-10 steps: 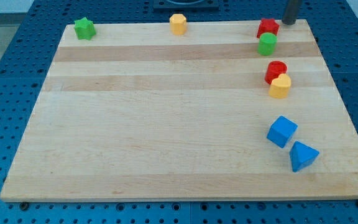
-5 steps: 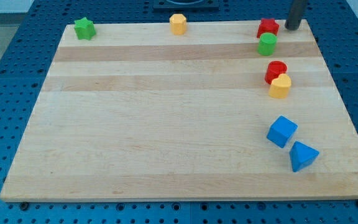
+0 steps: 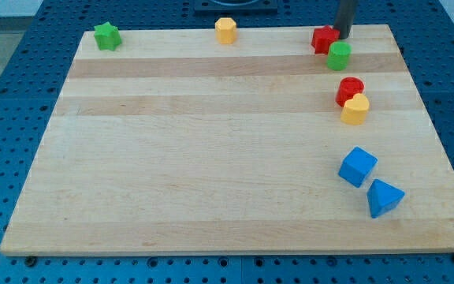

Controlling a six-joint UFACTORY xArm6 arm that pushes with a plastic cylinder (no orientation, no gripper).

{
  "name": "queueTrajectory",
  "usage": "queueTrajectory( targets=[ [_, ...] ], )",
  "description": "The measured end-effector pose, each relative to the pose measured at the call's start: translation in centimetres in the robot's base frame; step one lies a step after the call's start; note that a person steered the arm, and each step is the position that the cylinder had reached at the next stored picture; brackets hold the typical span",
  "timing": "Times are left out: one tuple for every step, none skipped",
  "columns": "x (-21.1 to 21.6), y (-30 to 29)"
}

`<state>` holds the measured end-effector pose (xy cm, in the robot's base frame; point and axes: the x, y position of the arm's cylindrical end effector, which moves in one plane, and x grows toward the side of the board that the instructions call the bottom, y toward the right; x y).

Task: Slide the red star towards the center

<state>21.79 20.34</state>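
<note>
The red star (image 3: 323, 39) lies near the board's top edge, right of middle. My tip (image 3: 343, 37) stands against the star's right side, touching it or nearly so. A green cylinder (image 3: 339, 56) sits just below and right of the star, close to it and just below my tip.
A red ring-like block (image 3: 350, 89) and a yellow block (image 3: 355, 110) touch on the right side. A blue cube (image 3: 358, 166) and a blue triangular block (image 3: 384, 197) lie at the lower right. A yellow block (image 3: 225, 30) and a green star (image 3: 107, 35) sit along the top edge of the wooden board (image 3: 211, 158).
My tip moved left from beyond the star's right to the star's right side. The red star slid a little left and down. The other blocks stayed put.
</note>
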Motion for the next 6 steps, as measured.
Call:
queueTrajectory(
  targets=[
    [0.6,2.7],
    [2.2,3.9],
    [2.3,3.0],
    [1.6,-0.5],
    [-0.2,-2.6],
    [-0.8,-5.3]
  ],
)
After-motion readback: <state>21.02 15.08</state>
